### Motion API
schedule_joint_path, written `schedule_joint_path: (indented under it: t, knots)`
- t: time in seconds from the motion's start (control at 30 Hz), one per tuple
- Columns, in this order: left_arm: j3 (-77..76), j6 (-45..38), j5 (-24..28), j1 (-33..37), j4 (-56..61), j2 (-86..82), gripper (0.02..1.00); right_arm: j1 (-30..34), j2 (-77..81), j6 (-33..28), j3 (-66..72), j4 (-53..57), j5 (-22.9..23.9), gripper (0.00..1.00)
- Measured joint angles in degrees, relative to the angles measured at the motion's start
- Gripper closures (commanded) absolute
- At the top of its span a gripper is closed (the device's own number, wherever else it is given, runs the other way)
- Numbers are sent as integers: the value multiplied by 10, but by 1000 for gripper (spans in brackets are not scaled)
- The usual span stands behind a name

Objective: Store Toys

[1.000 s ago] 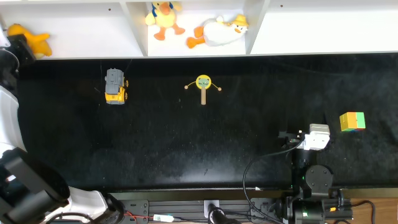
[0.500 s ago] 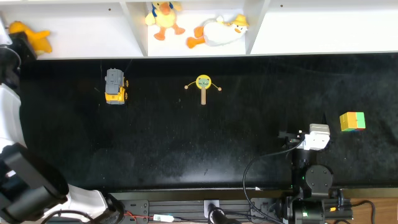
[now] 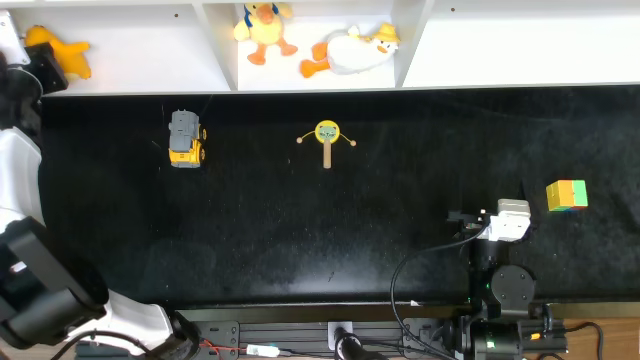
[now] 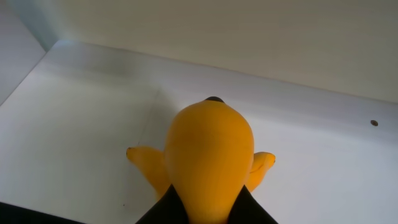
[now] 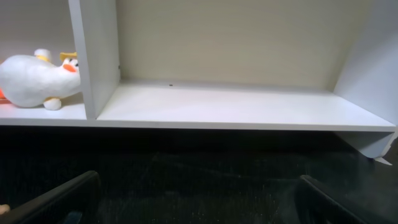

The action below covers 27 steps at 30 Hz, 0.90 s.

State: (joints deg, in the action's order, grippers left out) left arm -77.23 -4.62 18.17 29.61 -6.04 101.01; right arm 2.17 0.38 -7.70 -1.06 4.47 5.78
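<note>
Top view: a yellow duck [image 3: 264, 27] and a white duck [image 3: 350, 50] lie in the shelf's [image 3: 500, 70] middle compartment. The left claw [image 4: 209, 211] is clamped on an orange plush toy [image 4: 209, 155] inside the left compartment. A truck [image 3: 186, 138], a rattle [image 3: 327, 137] and a cube [image 3: 566, 195] on the desk [image 3: 300, 230] look left to store. The right claw [image 5: 196, 202] is apart near the front right corner.

I count three ducks: one orange duck [image 4: 210, 155] in my left gripper [image 4: 208, 214], plus one yellow duck [image 3: 265, 28] and one white duck [image 3: 350, 50] off to its right. Back from that gripper, toward my bases, lie one toy truck [image 3: 185, 137], one rattle [image 3: 327, 138] and one cube [image 3: 566, 195]. The shelf [image 3: 420, 45] has three compartments.
</note>
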Motion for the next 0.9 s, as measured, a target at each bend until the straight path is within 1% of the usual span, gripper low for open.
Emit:
schedule_joint_path:
  t: [0.07, 0.37, 0.43, 0.47, 0.5, 0.6, 0.7, 0.73, 0.8, 0.83, 0.9]
  knots:
    - [-1, 0, 0, 0, 1, 1, 877, 0, 0, 0, 0, 0, 0, 7]
    - [-1, 1, 0, 0, 5, 1, 575, 0, 0, 0, 0, 0, 0, 5]
    - [-1, 1, 0, 0, 5, 1, 483, 0, 0, 0, 0, 0, 0, 7]
    - [-1, 0, 0, 0, 5, 1, 465, 0, 0, 0, 0, 0, 0, 5]
    - [-1, 1, 0, 0, 5, 1, 426, 0, 0, 0, 0, 0, 0, 5]
    - [-1, 0, 0, 0, 6, 1, 248, 0, 0, 0, 0, 0, 0, 5]
    - [-1, 1, 0, 0, 5, 2, 148, 0, 0, 0, 0, 0, 0, 5]
    - [-1, 1, 0, 0, 5, 2, 132, 0, 0, 0, 0, 0, 0, 5]
    - [-1, 0, 0, 0, 5, 3, 47, 0, 0, 0, 0, 0, 0, 7]
    - [-1, 1, 0, 0, 5, 3, 20, 0, 0, 0, 0, 0, 0, 7]
    - [-1, 2, 0, 0, 5, 4, 20, 0, 0, 0, 0, 0, 0, 5]
